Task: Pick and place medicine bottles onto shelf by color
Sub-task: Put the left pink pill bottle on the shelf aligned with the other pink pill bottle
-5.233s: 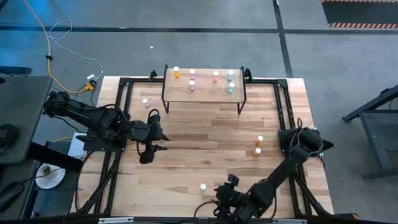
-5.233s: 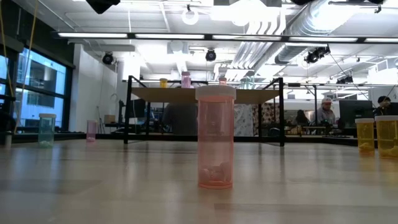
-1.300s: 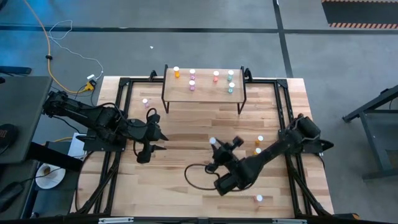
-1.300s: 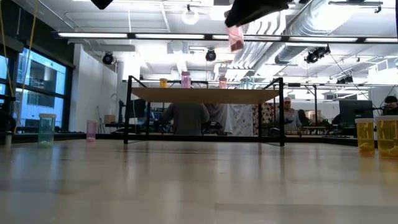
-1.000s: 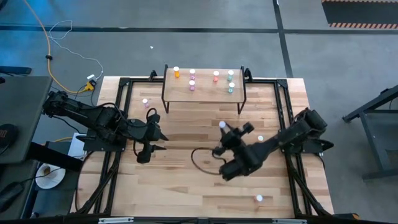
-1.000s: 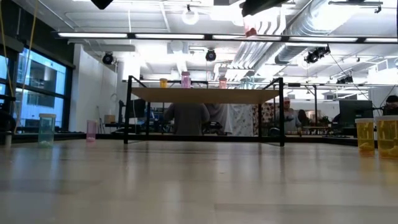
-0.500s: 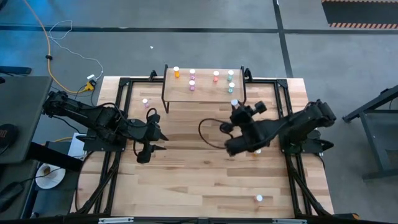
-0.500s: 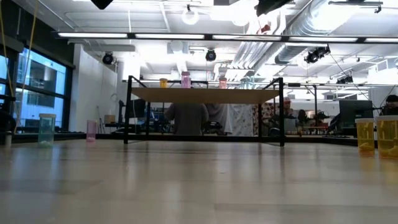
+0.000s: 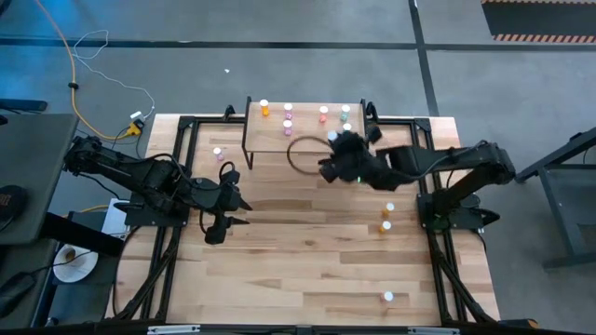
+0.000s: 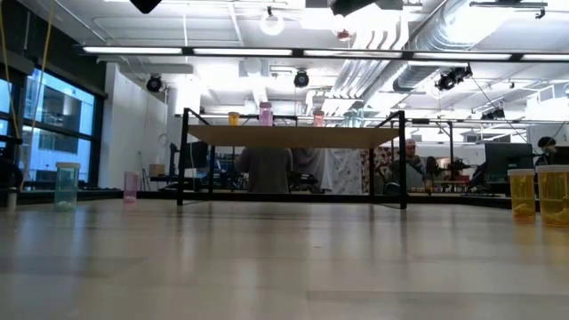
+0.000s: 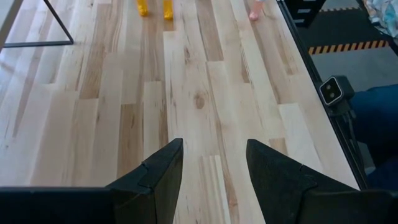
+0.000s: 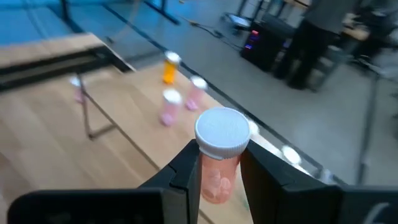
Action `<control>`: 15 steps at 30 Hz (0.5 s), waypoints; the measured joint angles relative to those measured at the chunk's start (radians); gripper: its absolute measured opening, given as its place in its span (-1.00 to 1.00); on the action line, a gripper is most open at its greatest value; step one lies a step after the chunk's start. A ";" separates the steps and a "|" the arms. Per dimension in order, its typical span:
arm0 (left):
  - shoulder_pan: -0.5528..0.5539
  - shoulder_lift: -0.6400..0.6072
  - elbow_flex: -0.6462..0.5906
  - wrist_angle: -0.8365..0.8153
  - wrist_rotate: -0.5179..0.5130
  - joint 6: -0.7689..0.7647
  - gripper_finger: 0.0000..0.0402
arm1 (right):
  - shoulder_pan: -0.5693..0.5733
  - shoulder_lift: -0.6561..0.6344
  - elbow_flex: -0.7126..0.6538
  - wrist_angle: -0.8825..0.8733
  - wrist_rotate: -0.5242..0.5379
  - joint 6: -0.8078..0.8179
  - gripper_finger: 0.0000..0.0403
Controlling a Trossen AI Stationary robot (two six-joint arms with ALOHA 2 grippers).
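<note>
My right gripper (image 12: 217, 163) pinched a pink bottle (image 12: 219, 155) above the shelf (image 9: 307, 140). My left gripper (image 11: 211, 163) hung over the worktop (image 9: 307, 251), jaws spread.

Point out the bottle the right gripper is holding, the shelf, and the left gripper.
held bottle (image 12: 222, 132), right wrist view, on its white cap
shelf (image 9: 307, 138), high view, on bare wood of its top
left gripper (image 11: 212, 169), left wrist view, midway between its fingertips
</note>
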 joint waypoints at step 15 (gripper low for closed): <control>0.000 0.000 0.000 0.000 0.000 -0.008 -0.16 | -0.177 -0.007 -0.018 0.298 -0.287 -0.223 -0.59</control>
